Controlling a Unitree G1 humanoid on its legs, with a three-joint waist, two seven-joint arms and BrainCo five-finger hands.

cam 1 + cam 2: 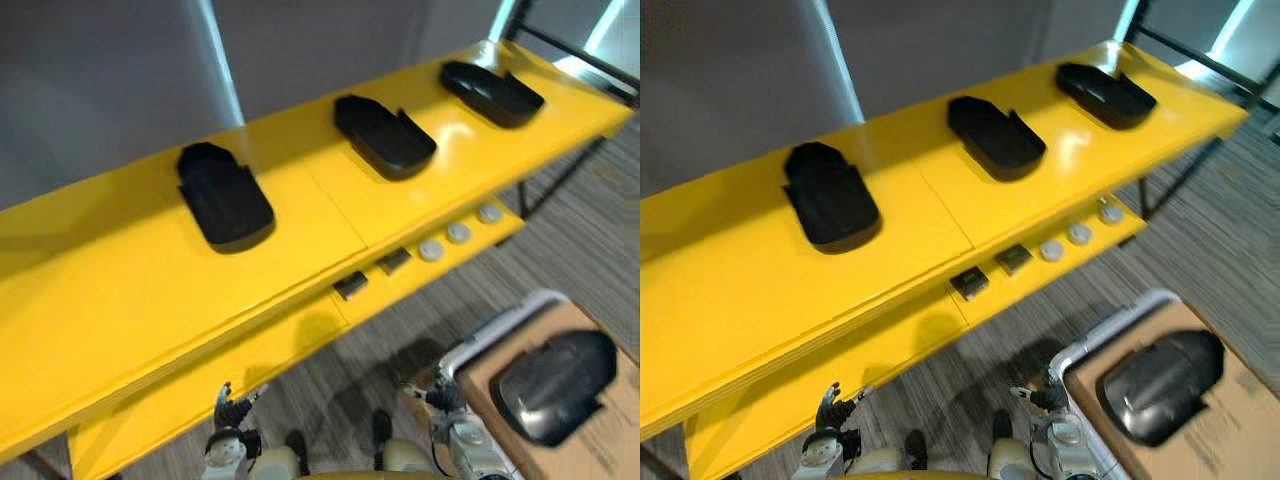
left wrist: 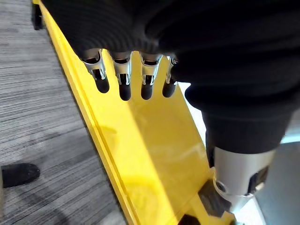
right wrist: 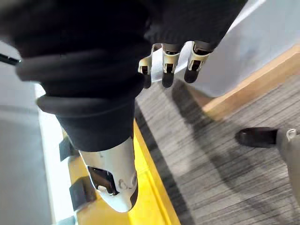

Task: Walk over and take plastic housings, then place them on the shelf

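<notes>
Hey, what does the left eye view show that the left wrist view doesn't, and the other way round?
Left eye view: three black housings lying on the yellow shelf, a fourth housing on a box near the right hand, and small parts on the shelf's lower ledge.
Left wrist view: the left hand from close, its fingers straight and holding nothing, over yellow shelf surface.
Shared: the shelf, the grey floor and the left hand.
</notes>
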